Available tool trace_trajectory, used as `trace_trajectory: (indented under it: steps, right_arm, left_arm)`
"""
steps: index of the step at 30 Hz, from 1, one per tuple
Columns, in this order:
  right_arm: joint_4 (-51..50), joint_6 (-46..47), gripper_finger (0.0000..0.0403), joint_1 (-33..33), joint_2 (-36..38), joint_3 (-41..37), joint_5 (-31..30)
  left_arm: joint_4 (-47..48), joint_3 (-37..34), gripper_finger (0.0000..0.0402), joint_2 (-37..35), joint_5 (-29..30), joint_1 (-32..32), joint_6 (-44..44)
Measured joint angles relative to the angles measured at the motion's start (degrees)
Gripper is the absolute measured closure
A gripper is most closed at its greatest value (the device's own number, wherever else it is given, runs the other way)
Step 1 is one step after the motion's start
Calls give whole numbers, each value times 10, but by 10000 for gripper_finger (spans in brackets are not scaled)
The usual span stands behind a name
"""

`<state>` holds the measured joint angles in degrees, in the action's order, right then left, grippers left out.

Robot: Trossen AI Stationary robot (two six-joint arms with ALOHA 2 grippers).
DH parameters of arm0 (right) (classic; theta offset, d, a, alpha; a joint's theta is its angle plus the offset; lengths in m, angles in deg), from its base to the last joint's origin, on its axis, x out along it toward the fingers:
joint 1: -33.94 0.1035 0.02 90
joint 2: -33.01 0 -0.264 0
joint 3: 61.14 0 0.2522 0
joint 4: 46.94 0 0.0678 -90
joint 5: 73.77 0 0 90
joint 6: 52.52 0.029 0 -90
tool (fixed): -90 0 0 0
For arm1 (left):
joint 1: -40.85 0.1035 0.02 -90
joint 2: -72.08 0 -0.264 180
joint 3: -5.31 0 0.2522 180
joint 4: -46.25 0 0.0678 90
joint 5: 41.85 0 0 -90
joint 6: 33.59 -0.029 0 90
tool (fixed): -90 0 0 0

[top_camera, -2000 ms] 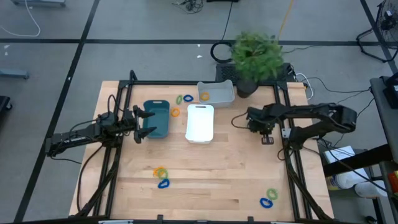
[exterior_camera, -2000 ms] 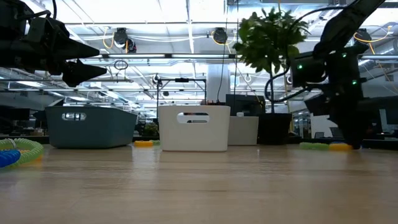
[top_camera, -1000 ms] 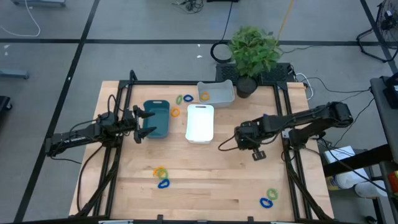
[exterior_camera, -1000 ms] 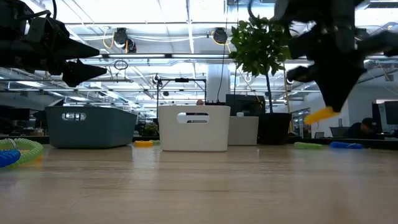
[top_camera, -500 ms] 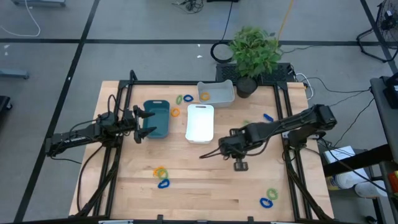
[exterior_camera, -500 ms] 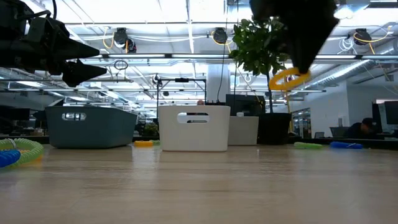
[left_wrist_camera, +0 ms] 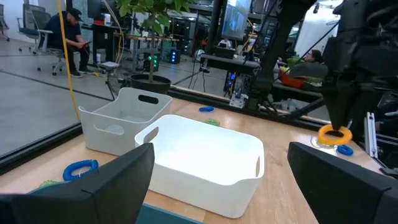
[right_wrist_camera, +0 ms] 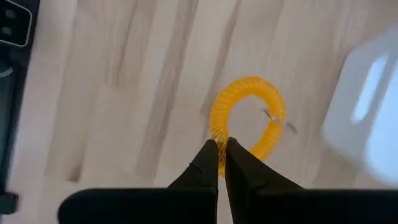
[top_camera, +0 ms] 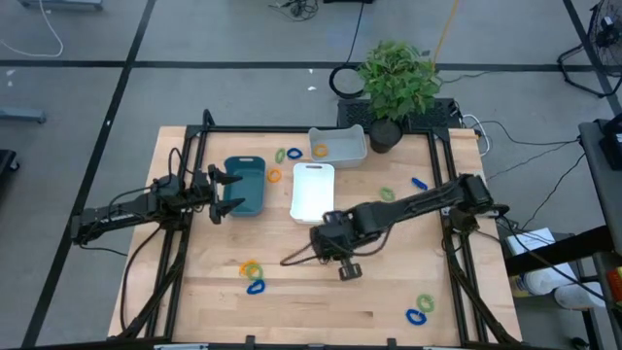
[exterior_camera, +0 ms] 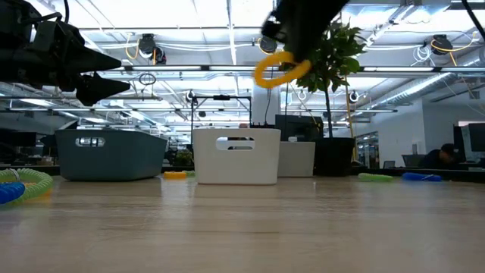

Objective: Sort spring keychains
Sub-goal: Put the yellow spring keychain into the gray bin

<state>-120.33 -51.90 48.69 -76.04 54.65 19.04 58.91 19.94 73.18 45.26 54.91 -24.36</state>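
Observation:
My right gripper hangs over the middle of the table, just near of the white tray, shut on an orange-yellow spring keychain. The same keychain shows high above the tabletop in the low view. My left gripper waits open beside the teal tray. Other spring keychains lie flat on the wood: a green one and a blue one at the right, an orange one between the trays, and a small cluster toward the near edge. My right gripper pinches one side of the keychain's coiled loop between its two fingertips. The fingers come from above, slanting steeply down. The loop hangs below the tips, lifted clear of the table, with a small metal piece on its other side.
A pale tray at the far edge holds an orange keychain; green and blue ones lie beside it. A potted plant stands at the far right. Two more keychains lie near the front right corner.
My right gripper, still shut on the orange-yellow keychain, has swept from the table's right side toward its left and near edge, rising as it went. The keychain has travelled with it, clear of the table, and now hangs higher.

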Motion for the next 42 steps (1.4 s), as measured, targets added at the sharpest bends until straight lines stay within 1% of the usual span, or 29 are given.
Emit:
trace_trajectory:
  steps: [2, 5, 8, 12, 15, 23, 25, 28, 31, 35, 38, 42]
  right_arm:
    - [-4, -33, 402, -16, -10, 19, -29]
    - [-7, -77, 402, -45, -23, 42, -102]
    - [1, -122, 402, -76, -26, 46, -163]
    - [17, -173, 402, -121, -26, 46, -231]
    - [13, -199, 402, -154, -26, 46, -265]
    - [57, -238, 403, -231, -56, 46, -272]
    - [81, -253, 403, -246, -68, 47, -295]
    - [79, -260, 403, -266, -75, 45, -315]
    - [91, -259, 403, -282, -85, 48, -316]
    - [78, -252, 403, -303, -93, 44, -313]
    - [106, -259, 403, -316, -107, 48, -317]
    - [95, -259, 403, -334, -125, 44, -315]
  left_arm:
    - [0, 0, 23, 0, 0, 0, 0]
    - [0, 0, 23, 0, 0, 0, 0]
    - [0, 0, 23, 0, 0, 0, 0]
    - [0, 0, 23, 0, 0, 0, 0]
    - [0, 0, 23, 0, 0, 0, 0]
    - [0, 0, 23, 0, 0, 0, 0]
    - [0, 0, 23, 0, 0, 0, 0]
    - [0, 0, 23, 0, 0, 0, 0]
    - [0, 0, 23, 0, 0, 0, 0]
    - [0, 0, 23, 0, 0, 0, 0]
    - [0, 0, 23, 0, 0, 0, 0]
    - [0, 0, 23, 0, 0, 0, 0]
